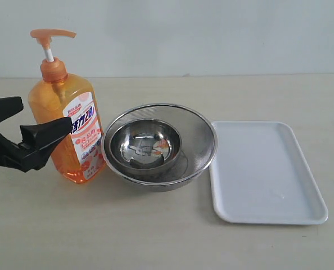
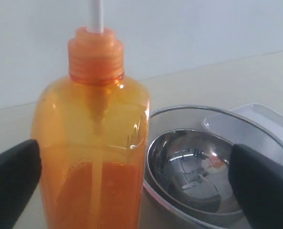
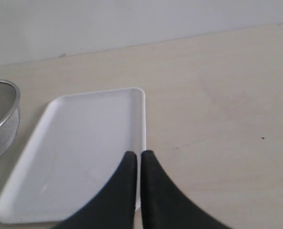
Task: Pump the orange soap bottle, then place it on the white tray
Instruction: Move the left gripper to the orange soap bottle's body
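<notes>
The left claw (image 1: 46, 112) stands spread wide with the orange soap bottle (image 1: 71, 132) between its black fingers (image 2: 13, 186) and has hold of nothing; in the left wrist view one finger lies close against one side of the bottle, too close to tell whether it touches, while the other stands well clear of the opposite side, in front of the bowls. The right claw (image 3: 140, 160) is pressed closed, finger against finger, with nothing between them, and points toward the long edge of the white tray (image 3: 84, 138); it does not appear in the exterior view. The bottle stands upright on the pale surface (image 1: 156, 236) at the left of the exterior view, its label facing the camera, its orange pump head (image 1: 53, 35) raised on the white stem (image 1: 49, 55), the orange liquid filling the lower part of the body. Just beside it, to the right, sits a steel mesh bowl (image 1: 203, 140) with a smaller shiny steel bowl (image 1: 144, 143) nested inside; the bottle's base is very near the mesh bowl's rim. The white tray lies flat on the far side of the bowls from the bottle, its near corner right at the mesh bowl's rim, so the bowls lie between bottle and tray
</notes>
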### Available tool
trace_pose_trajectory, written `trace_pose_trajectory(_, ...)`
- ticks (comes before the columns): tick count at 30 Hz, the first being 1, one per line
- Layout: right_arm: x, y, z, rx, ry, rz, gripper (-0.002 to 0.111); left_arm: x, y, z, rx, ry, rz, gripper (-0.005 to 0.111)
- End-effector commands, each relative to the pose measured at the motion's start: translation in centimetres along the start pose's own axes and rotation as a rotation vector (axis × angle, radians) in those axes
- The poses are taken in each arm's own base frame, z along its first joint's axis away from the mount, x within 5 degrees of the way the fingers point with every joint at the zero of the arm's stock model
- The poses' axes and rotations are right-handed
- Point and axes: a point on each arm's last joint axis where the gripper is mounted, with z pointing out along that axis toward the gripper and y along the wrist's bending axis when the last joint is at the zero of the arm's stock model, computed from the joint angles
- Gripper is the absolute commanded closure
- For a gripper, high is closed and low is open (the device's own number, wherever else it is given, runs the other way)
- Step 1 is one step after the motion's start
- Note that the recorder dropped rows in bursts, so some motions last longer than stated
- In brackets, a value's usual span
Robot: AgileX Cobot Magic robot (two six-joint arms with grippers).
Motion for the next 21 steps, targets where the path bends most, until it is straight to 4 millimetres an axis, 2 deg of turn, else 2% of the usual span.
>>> trace_pose_trajectory(1, -0.1, 0.0, 0.0, -0.002, -0.014, 0.0, 0.108, 0.2, 0.3, 0.7, -0.004, -0.054, 0.019, -0.003)
trace_pose_trajectory(11, -0.1, 0.0, 0.0, -0.002, -0.014, 0.0, 0.108, 1.9, 1.3, 2.0, -0.052, -0.066, 0.035, -0.003)
trace_pose_trajectory(17, -0.1, 0.0, 0.0, -0.002, -0.014, 0.0, 0.108, 2.3, 1.3, 2.5, -0.038, -0.131, 0.035, -0.003)
trace_pose_trajectory(21, -0.1, 0.0, 0.0, -0.002, -0.014, 0.0, 0.108, 3.1, 1.6, 3.1, -0.042, -0.099, 0.06, -0.003)
